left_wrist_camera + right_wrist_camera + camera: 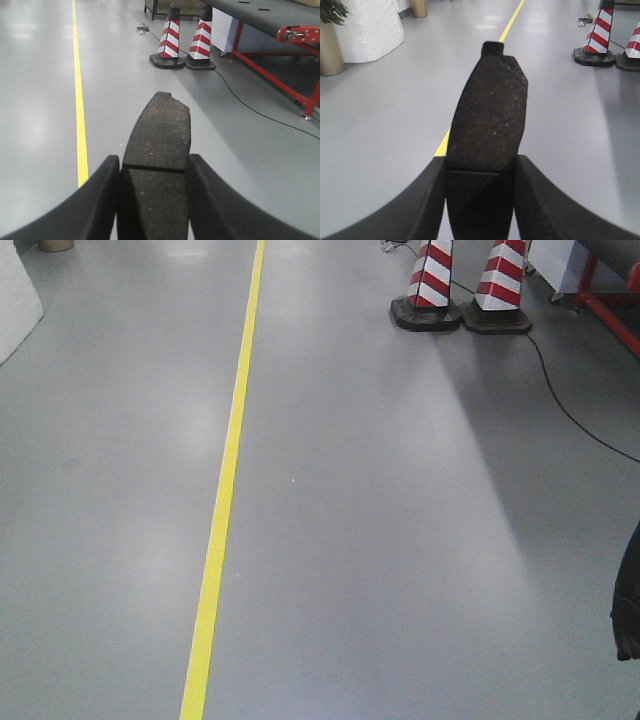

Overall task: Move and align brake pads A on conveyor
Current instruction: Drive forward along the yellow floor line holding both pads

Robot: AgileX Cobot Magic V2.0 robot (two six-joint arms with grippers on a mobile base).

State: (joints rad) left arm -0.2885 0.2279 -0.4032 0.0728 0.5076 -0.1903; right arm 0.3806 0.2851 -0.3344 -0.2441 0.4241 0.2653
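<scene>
My left gripper (pixel 153 167) is shut on a dark grey brake pad (pixel 160 135) with a centre groove, held out over the grey floor. My right gripper (pixel 479 167) is shut on a second brake pad (pixel 490 115), its backing tab pointing away from me. The conveyor (pixel 260 12) shows at the top right of the left wrist view: a dark grey belt on a red frame, with small dark pieces lying far back on it. In the front view only a red frame corner (pixel 610 315) shows at the top right. Neither gripper shows in the front view.
Two red-and-white cones (pixel 170 42) stand by the conveyor, also in the front view (pixel 432 285). A black cable (pixel 250 107) runs across the floor from them. A yellow floor line (pixel 225 490) runs ahead. A white wrapped block (pixel 370 27) and a planter (pixel 330 42) stand at the left.
</scene>
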